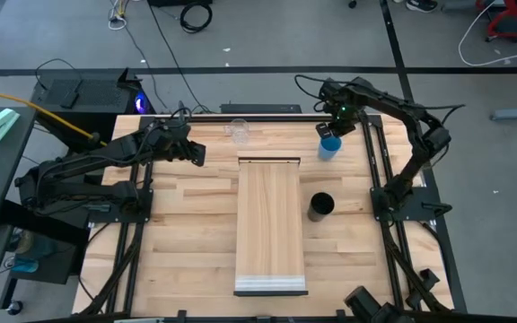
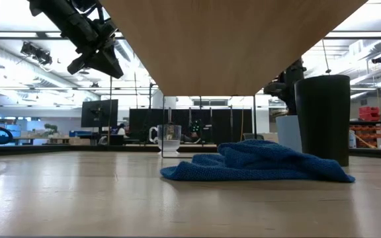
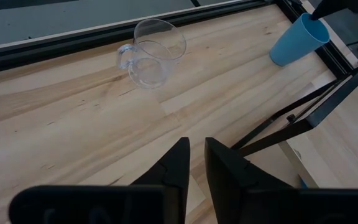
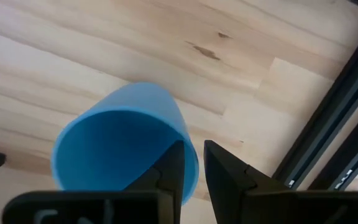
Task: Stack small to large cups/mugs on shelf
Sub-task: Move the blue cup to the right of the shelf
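Note:
The blue cup (image 1: 328, 148) is near the table's far right corner, under my right gripper (image 1: 334, 133), which is not yet shut on it. A clear glass mug (image 1: 238, 130) with a handle stands upright on the table beyond the shelf's far end. The black cup (image 1: 320, 206) stands upright on the table to the right of the shelf (image 1: 270, 224), a long light-wood board raised above the tabletop, with a pale strip at its near end. My left gripper (image 1: 197, 154) hovers partly open, left of the shelf's far end and above the table, touching nothing. My right gripper is about to grip the blue cup by its rim (image 4: 191, 155), on the side nearest the wrist. One finger (image 4: 169, 171) is inside the cup and the other (image 4: 229, 174) outside. The fingers come from above, almost straight down. The cup (image 3: 297, 40) is upright; whether its base touches the table cannot be told.
A crumpled blue cloth (image 2: 256, 162) lies on the tabletop under the raised shelf. Thin dark frame bars (image 3: 303, 115) hold the shelf up. Black rails run along the table's left, right and far edges. Bare wood shows to the left of the shelf and near its front.

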Action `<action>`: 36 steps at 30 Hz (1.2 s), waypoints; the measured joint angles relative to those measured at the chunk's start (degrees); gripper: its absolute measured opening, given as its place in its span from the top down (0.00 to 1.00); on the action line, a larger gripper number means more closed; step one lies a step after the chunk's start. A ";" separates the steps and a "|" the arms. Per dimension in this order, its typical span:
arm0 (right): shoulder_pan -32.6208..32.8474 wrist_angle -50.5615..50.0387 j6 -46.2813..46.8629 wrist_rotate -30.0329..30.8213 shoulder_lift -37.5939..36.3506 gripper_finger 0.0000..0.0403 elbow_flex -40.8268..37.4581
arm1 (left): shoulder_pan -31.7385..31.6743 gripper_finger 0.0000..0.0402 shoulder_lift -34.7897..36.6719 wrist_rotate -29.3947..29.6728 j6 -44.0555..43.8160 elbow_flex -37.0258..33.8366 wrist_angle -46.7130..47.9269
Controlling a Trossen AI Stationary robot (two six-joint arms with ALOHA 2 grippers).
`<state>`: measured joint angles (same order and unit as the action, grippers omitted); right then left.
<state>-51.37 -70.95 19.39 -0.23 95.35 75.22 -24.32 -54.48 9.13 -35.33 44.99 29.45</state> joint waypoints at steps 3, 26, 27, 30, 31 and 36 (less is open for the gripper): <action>0.00 0.37 -0.08 -0.02 1.21 0.83 -0.02 | 0.00 0.85 0.00 0.00 0.00 0.00 0.00; 0.02 1.05 -1.39 -0.46 4.25 0.98 -0.02 | 0.02 0.86 0.00 0.00 -0.02 0.00 0.01; 0.02 1.09 -1.40 -0.23 4.03 0.98 -0.02 | 0.02 0.86 0.00 0.00 -0.02 0.00 0.00; -0.02 1.07 -1.98 -0.15 3.02 0.98 -0.02 | 0.02 0.87 0.00 0.00 -0.04 0.00 0.00; -0.02 1.03 -2.54 -0.17 2.43 0.98 -0.02 | 0.02 0.87 0.00 0.00 -0.04 0.00 0.00; 0.06 -2.67 -3.29 -2.29 -3.20 0.98 0.84 | 0.02 0.86 0.00 0.00 -0.09 0.00 0.00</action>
<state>-51.31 -73.63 16.10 -2.52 92.15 76.06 -24.29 -54.48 9.13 -35.42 44.99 29.45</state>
